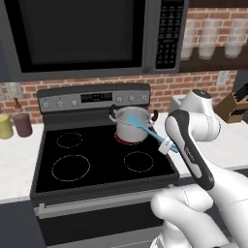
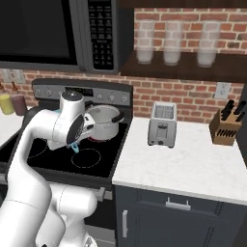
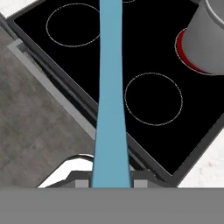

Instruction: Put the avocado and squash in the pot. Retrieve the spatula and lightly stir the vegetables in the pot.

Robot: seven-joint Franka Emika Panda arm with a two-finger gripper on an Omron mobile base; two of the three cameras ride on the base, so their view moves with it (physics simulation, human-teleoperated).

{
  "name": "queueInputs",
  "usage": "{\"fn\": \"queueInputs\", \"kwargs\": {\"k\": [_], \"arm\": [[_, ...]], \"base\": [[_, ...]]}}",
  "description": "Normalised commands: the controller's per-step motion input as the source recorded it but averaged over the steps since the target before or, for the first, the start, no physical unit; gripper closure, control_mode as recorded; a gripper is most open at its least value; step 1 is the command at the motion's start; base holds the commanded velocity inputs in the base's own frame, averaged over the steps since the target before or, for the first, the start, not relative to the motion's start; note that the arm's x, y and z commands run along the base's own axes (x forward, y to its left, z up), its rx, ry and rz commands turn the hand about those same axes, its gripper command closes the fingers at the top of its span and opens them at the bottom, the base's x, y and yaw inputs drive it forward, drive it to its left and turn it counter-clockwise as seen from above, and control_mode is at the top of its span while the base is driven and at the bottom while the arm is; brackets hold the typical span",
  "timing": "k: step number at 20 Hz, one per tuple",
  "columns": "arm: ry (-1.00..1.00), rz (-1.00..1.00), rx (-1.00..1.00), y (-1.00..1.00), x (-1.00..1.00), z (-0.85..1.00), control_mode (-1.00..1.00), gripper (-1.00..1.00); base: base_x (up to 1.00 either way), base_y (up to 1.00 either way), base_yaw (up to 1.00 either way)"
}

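1. Hand view: the spatula (image 3: 110,100), a slim light-blue strip, runs from between the fingers at the bottom of the picture straight up over the black stovetop (image 3: 78,65); the fingers are closed tight on its handle end.
2. From the left base view, the spatula (image 1: 145,128) slants from the gripper (image 1: 167,144) up and across, its flat blade over the mouth of the pot (image 1: 131,125); whether the blade touches anything inside cannot be told.
3. It looks light and stiff, a long lever held at its far end; a grip this far back probably gives reach but lets the blade swing wide with small wrist turns, so gentle strokes seem wise.
4. Its smooth, narrow handle could twist or slide between the fingers if the blade catches on the pot wall.
5. The pot, silvery with dark side handles, stands on the rear right burner (image 3: 189,52), which glows red beneath it; its contents are hidden from these angles.
6. In the right base view, a toaster (image 2: 162,125) and knife block (image 2: 226,125) stand well apart on the white counter (image 2: 193,169) beside the stove.
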Motion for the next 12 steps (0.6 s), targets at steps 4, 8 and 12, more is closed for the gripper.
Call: {"fn": "queueInputs", "kwargs": {"k": [4,8,12], "arm": [[0.0,0.0,0.0,0.0,0.0,0.0,1.0,1.0],[0.0,0.0,0.0,0.0,0.0,0.0,1.0,1.0],[0.0,0.0,0.0,0.0,0.0,0.0,1.0,1.0]], "base": [[0.46,0.0,0.0],[0.43,0.0,0.0],[0.26,0.0,0.0]]}}
